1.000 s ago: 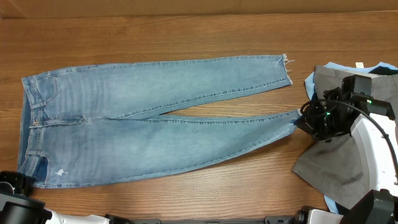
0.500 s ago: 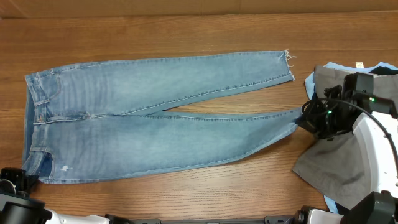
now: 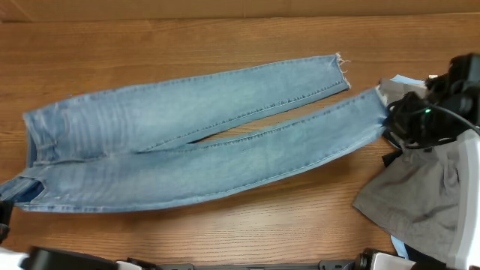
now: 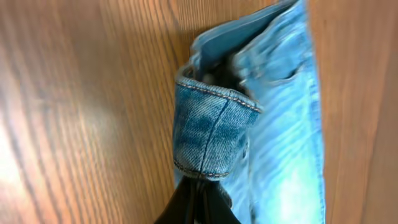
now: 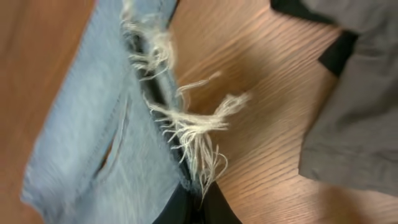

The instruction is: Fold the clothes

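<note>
Light-blue denim jeans [image 3: 187, 135] lie spread across the wooden table, waist at the left, legs running right. My left gripper [image 4: 199, 193] is shut on the jeans' waistband corner [image 4: 211, 134], at the front left edge of the overhead view [image 3: 9, 201]. My right gripper [image 5: 196, 199] is shut on the frayed hem [image 5: 186, 127] of the near leg, lifted at the right [image 3: 390, 112]. The far leg's frayed hem [image 3: 341, 71] lies flat. Grey trousers [image 3: 420, 195] lie at the right.
A pale-blue piece [image 3: 401, 80] peeks out behind the right arm, above the grey trousers. A dark piece [image 5: 339, 53] lies under the grey cloth in the right wrist view. The table's far edge runs along the top.
My right gripper has lifted the near leg's hem up and to the far right. The left gripper has pulled the waist corner forward-left. The jeans have stretched and slanted.
</note>
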Robot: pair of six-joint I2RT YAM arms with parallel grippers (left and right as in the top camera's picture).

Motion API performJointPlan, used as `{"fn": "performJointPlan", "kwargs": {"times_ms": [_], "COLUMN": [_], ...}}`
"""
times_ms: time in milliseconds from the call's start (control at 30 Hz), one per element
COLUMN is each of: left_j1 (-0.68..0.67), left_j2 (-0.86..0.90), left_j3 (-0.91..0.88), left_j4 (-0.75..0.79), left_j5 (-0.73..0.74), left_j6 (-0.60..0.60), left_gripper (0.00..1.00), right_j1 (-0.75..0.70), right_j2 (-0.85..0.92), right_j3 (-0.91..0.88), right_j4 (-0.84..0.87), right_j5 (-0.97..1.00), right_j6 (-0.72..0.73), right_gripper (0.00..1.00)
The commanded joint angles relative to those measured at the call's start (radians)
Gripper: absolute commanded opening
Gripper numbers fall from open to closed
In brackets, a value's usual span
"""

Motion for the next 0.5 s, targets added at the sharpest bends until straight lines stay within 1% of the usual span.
{"fn": "performJointPlan", "kwargs": {"times_ms": [0, 100, 233, 367, 467], "left_j1": [0.004, 0.003, 0.002, -0.025, -0.071], "left_j2": [-0.083, -0.125, -0.155, -0.135, -0.108], "left_j3": [0.039, 0.041, 0.041, 0.04, 0.04], "left_j4": [-0.013, -0.021, -0.023, -0.008, 0.008], "left_j5": [-0.08, -0.101, -0.125, -0.141, -0.187], "left_j6": [-0.043, -0.042, -0.043, -0.047, -0.051], "left_gripper": [0.04, 0.04, 0.04, 0.04, 0.04], "right_j1": [-0.001, -0.001, -0.002, -0.002, -0.002], "right_j2": [-0.032, -0.032, -0.032, -0.011, 0.039], "right_j3": [0.142, 0.246, 0.338, 0.348, 0.347], "right_j4": [-0.056, -0.117, -0.156, -0.134, -0.093], "right_j5": [0.114, 0.167, 0.175, 0.179, 0.171], "right_j6": [0.045, 0.046, 0.046, 0.089, 0.114], "right_gripper": [0.04, 0.04, 0.04, 0.04, 0.04]}}
